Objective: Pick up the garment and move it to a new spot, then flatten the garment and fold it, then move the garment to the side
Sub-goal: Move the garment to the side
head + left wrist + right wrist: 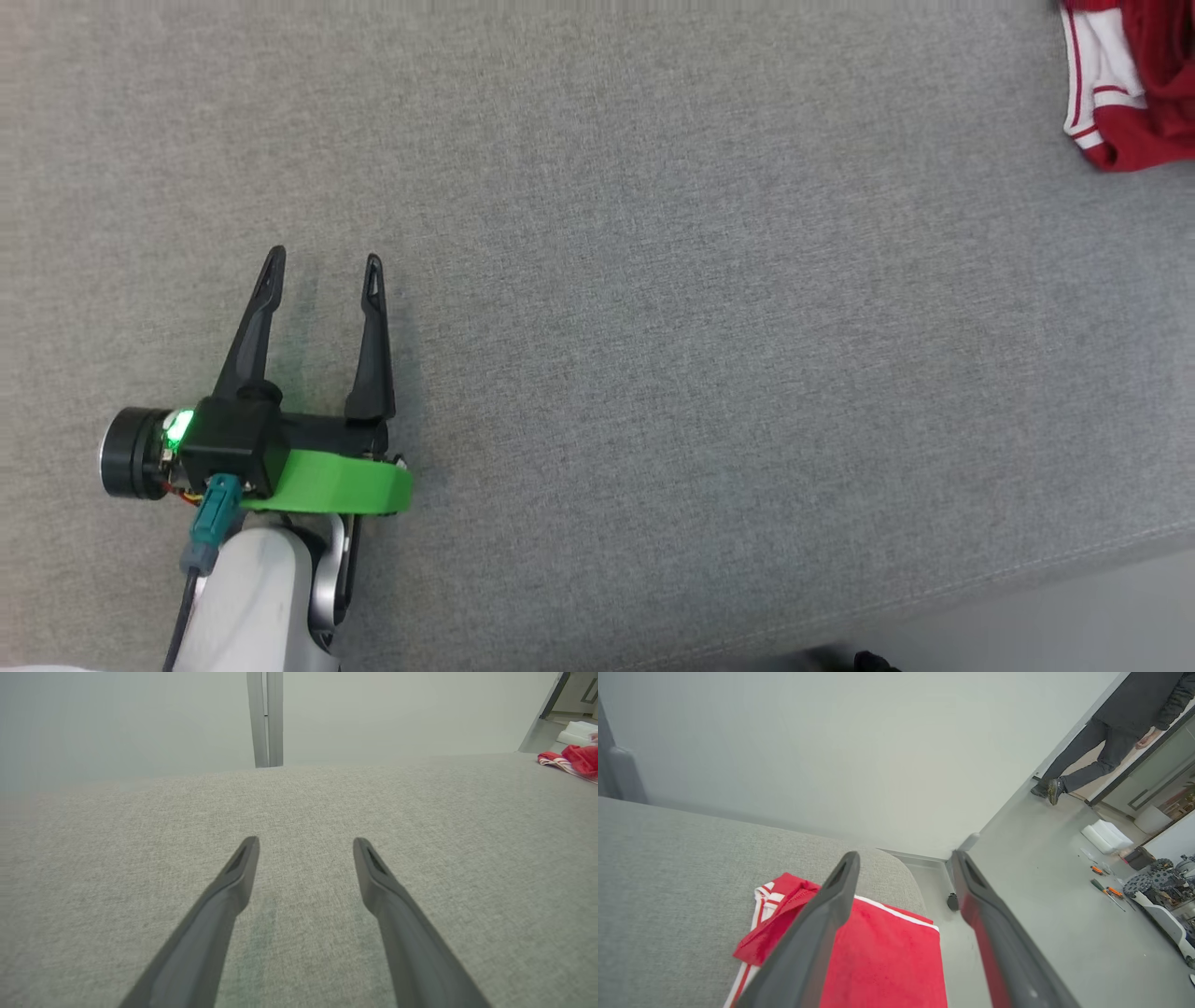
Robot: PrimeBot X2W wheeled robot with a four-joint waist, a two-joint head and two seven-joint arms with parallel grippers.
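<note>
My left fingers (252,336) stand apart over the grey table (653,280), holding nothing. My right fingers (817,933) are spread wide too, with nothing clamped between them. Beneath them lies the red garment (878,952) (white stripes along its edges), at the table's rounded right corner and well apart from my left arm. A person (1111,732) is by the doorway beyond.

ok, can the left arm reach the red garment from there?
Probably not without a long reach: the left gripper hangs far across the grey surface from the garment. Nothing blocks the way. The right gripper, jaws open, is right over it.
</note>
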